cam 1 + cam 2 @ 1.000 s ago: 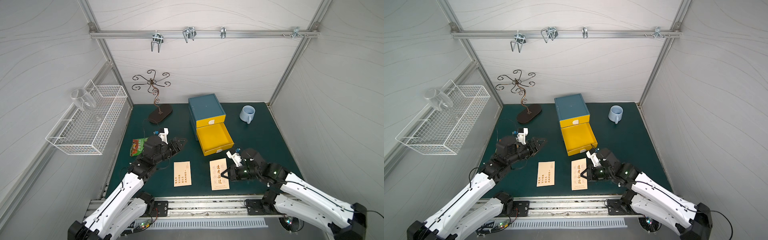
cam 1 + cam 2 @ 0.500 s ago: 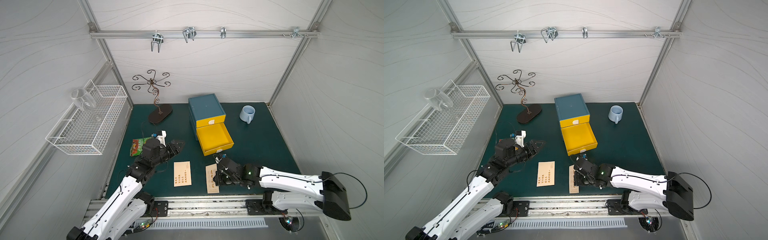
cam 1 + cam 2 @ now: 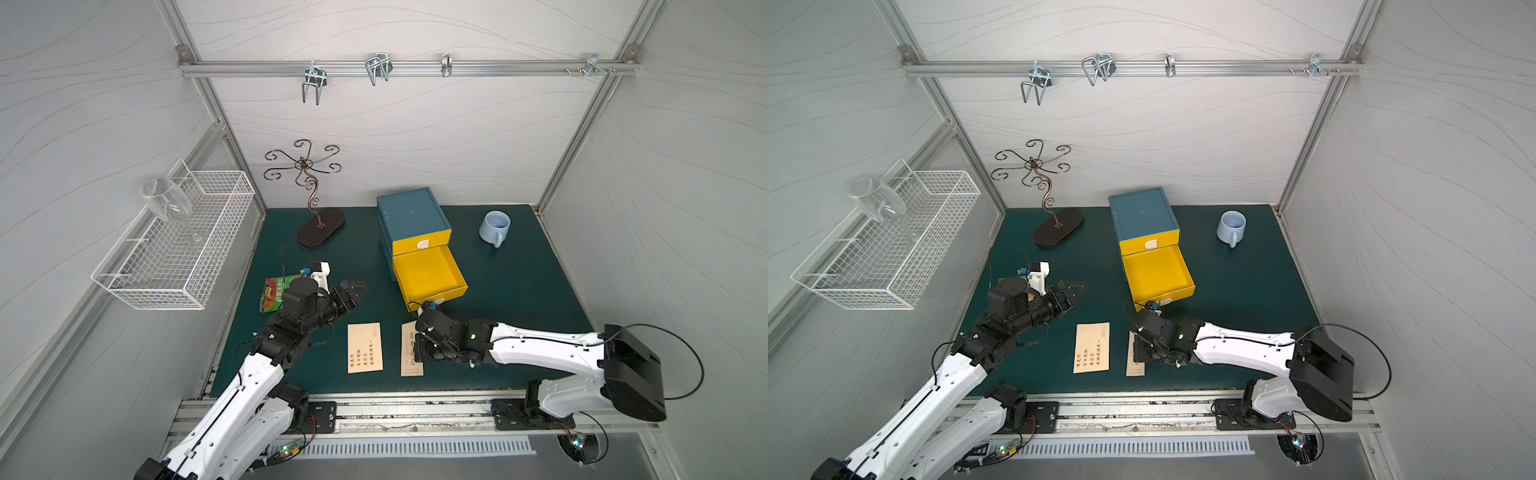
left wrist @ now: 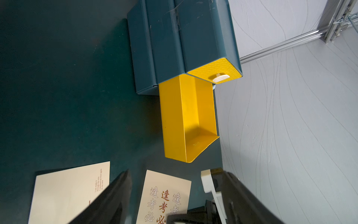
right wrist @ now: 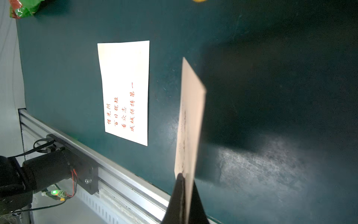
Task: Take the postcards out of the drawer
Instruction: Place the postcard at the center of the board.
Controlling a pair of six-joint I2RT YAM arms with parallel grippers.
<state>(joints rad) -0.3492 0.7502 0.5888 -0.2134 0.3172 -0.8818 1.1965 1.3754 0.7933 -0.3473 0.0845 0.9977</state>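
Note:
Two cream postcards show on the green mat. One postcard (image 3: pixel 365 347) (image 5: pixel 126 91) lies flat with small orange characters. The other postcard (image 3: pixel 410 353) (image 5: pixel 190 116), with large characters (image 4: pixel 166 197), is tilted up on edge, and my right gripper (image 3: pixel 417 353) (image 5: pixel 186 194) is shut on its end. The yellow drawer (image 3: pixel 428 276) (image 4: pixel 188 118) stands pulled out of the blue cabinet (image 3: pixel 411 218), and nothing shows inside it. My left gripper (image 3: pixel 355 296) (image 4: pixel 175 171) hovers open left of the drawer, holding nothing.
A green-and-red snack packet (image 3: pixel 272 294) lies under my left arm. A blue mug (image 3: pixel 494 227) stands at the back right, a curly metal stand (image 3: pixel 320 228) at the back left. A wire basket (image 3: pixel 174 249) hangs on the left wall. The aluminium rail (image 3: pixel 395 399) borders the mat's front.
My right arm has stretched leftward; its shut gripper shifted the right postcard left and tipped it up on edge. The left gripper opened wider and drew back slightly.

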